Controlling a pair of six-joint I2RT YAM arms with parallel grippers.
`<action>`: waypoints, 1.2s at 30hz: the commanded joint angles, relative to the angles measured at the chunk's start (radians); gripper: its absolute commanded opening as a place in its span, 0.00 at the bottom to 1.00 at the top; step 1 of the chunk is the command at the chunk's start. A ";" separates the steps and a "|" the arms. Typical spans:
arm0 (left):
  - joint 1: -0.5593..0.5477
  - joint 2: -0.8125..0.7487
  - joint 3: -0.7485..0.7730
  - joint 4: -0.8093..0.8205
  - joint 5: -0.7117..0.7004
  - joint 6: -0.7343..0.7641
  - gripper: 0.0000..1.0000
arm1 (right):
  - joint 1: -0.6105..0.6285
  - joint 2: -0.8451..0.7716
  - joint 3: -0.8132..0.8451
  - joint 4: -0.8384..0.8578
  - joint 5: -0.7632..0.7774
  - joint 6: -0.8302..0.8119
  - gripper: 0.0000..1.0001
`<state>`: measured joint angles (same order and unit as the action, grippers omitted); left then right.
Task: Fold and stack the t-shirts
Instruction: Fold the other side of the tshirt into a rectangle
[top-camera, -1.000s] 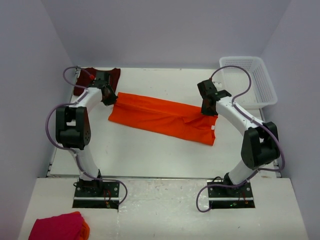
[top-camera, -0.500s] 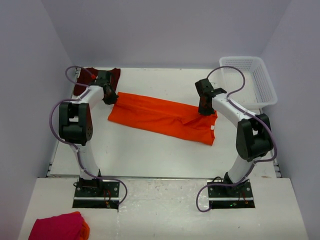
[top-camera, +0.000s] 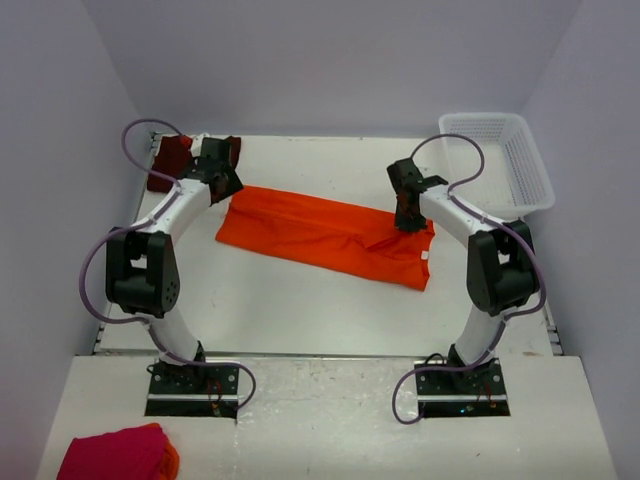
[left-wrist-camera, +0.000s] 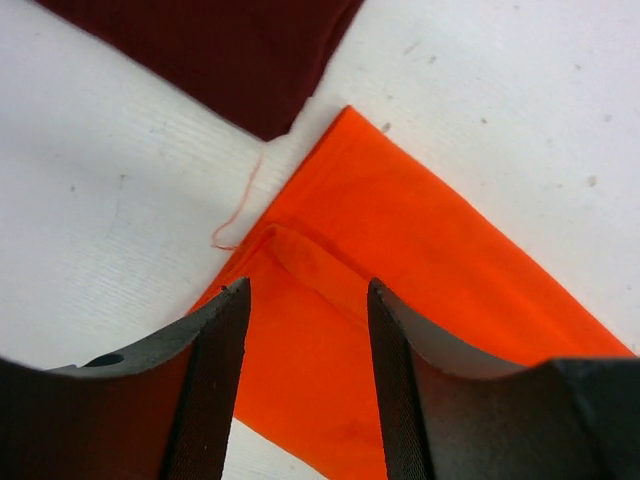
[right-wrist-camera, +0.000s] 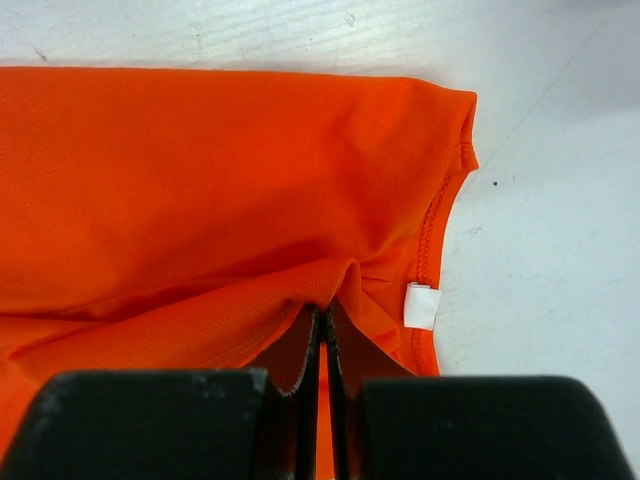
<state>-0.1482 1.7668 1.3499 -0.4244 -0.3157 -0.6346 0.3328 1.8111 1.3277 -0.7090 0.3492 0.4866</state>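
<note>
The bright orange t-shirt (top-camera: 320, 235) lies folded into a long strip across the table, with its white neck label (right-wrist-camera: 421, 305) at the right end. The dark maroon t-shirt (top-camera: 172, 160) lies at the back left corner, and its edge (left-wrist-camera: 220, 50) sits just beyond the orange corner (left-wrist-camera: 420, 240). My left gripper (left-wrist-camera: 308, 290) hovers open over that left orange corner, nothing between its fingers. My right gripper (right-wrist-camera: 322, 312) is shut on a pinched fold of the orange t-shirt (right-wrist-camera: 200, 170) beside the neckline, seen at the strip's right end (top-camera: 405, 222).
A white plastic basket (top-camera: 520, 165) stands at the back right. A pink-red cloth bundle (top-camera: 115, 455) sits on the near ledge at bottom left. A loose orange thread (left-wrist-camera: 240, 205) trails from the shirt's corner. Grey walls close in on both sides.
My left gripper has opened, let go of the orange shirt's left corner and drawn back a little. The right gripper has lowered slightly toward the table, still pinching the cloth.
</note>
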 joint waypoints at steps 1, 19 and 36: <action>-0.037 -0.026 0.006 0.064 -0.004 0.003 0.52 | -0.003 -0.002 0.041 0.009 0.033 0.001 0.00; -0.117 0.112 -0.087 0.246 0.288 0.007 0.18 | -0.012 0.137 0.192 0.022 0.019 -0.013 0.00; -0.197 0.023 -0.084 0.273 0.283 0.081 0.17 | 0.002 0.041 0.177 0.134 -0.195 -0.077 0.55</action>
<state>-0.3336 1.8469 1.2507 -0.2001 -0.0143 -0.5903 0.3256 1.9560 1.5860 -0.6147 0.2680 0.4152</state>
